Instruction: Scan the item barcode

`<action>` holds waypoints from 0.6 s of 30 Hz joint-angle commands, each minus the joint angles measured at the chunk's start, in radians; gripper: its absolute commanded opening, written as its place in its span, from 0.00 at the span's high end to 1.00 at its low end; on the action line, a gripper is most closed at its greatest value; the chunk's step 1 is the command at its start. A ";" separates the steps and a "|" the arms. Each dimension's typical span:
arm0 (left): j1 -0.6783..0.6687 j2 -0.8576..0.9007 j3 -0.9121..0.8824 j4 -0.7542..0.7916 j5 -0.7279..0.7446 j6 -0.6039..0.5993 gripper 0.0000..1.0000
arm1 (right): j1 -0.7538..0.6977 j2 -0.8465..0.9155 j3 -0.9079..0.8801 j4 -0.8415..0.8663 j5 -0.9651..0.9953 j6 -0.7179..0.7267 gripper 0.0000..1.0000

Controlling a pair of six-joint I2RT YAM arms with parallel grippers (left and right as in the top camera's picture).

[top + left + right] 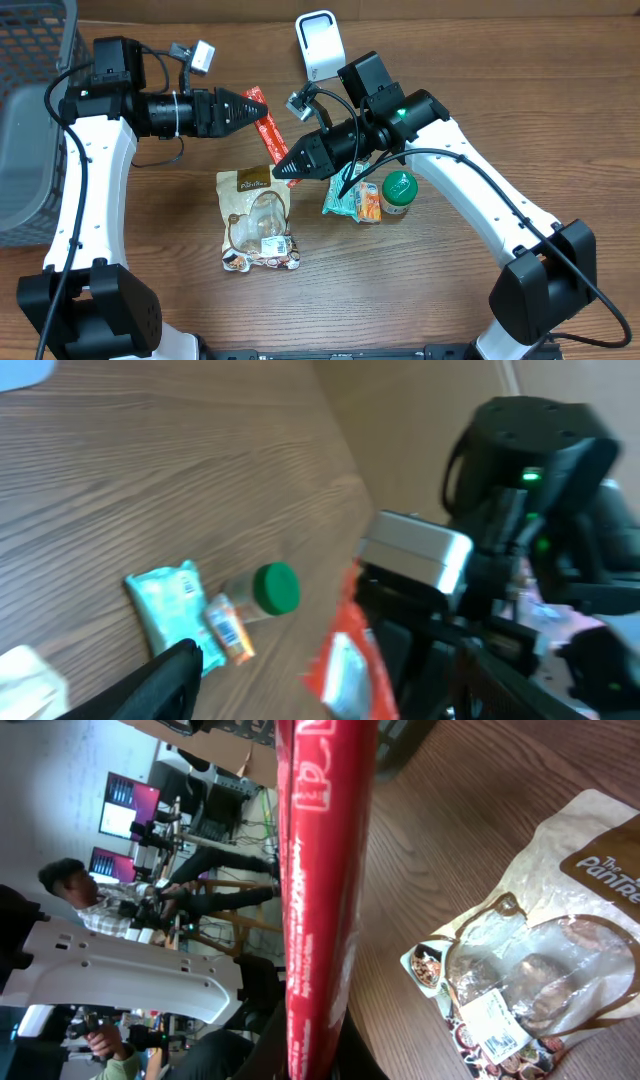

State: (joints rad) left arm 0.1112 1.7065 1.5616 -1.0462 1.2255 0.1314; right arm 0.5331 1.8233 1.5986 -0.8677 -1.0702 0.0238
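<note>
Frame centre: the right gripper (pixel 282 172) pinches the red packet (pixel 272 137) in its jaws above the worktop (pixel 400 290), while the left gripper (pixel 260 107), jaws parted, apparently straddles its upper end and should close squarely before any release.

We log: table (pixel 480 80) – matt grained wood | red packet (pixel 320 900) – glossy smooth film | snack bag (pixel 258 215) – shiny clear plastic | jar lid (pixel 399 185) – smooth green plastic
</note>
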 commanded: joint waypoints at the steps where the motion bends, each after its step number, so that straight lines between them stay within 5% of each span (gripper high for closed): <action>1: -0.007 -0.001 0.003 0.003 0.119 0.018 0.31 | 0.015 -0.009 0.005 0.008 -0.024 -0.001 0.96; 18: -0.029 -0.001 0.002 0.003 0.178 0.019 0.54 | 0.029 -0.009 0.005 0.073 -0.024 0.042 0.96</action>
State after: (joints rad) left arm 0.0990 1.7069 1.5620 -1.0462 1.3769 0.1314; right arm 0.5571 1.8233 1.5986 -0.8131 -1.0744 0.0360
